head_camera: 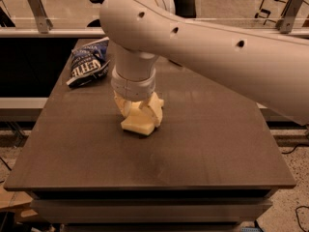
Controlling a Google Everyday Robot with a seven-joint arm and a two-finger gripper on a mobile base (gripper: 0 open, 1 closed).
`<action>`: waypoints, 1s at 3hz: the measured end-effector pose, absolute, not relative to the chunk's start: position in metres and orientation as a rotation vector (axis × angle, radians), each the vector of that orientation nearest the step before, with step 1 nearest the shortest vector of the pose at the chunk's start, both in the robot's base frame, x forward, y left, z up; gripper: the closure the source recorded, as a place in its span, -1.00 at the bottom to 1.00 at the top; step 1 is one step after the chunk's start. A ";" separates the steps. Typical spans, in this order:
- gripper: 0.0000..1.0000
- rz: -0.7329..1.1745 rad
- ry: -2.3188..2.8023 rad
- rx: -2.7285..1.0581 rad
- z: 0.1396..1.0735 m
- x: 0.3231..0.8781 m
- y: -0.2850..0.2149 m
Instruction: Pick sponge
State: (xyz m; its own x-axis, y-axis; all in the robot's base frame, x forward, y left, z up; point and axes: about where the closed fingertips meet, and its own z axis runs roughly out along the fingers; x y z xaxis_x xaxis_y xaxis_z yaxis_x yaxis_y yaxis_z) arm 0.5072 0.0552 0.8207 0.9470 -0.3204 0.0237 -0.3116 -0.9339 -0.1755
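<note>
The pale yellow sponge (138, 125) lies on the dark table (207, 144), left of its middle. My gripper (140, 111) comes straight down onto it from the big white arm (207, 42). Its two pale fingers (155, 108) sit on either side of the sponge's upper part and press against it. The sponge's lower edge still touches the table top. The top of the sponge is hidden by the wrist and the fingers.
A blue crinkled chip bag (88, 63) lies at the table's back left corner. A metal rail (53, 32) runs behind the table. The table's front edge (145, 186) is close to the camera.
</note>
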 end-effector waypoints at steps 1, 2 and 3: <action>1.00 -0.161 0.544 -2.937 0.840 0.505 0.037; 1.00 -0.255 0.632 -2.911 0.865 0.501 0.015; 1.00 -0.334 0.699 -2.882 0.889 0.498 -0.005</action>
State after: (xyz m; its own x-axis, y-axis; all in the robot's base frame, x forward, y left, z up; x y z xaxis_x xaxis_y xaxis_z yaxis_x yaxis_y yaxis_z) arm 0.4977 -0.0046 0.8890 0.8661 -0.4671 0.1782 -0.4321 -0.8787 -0.2031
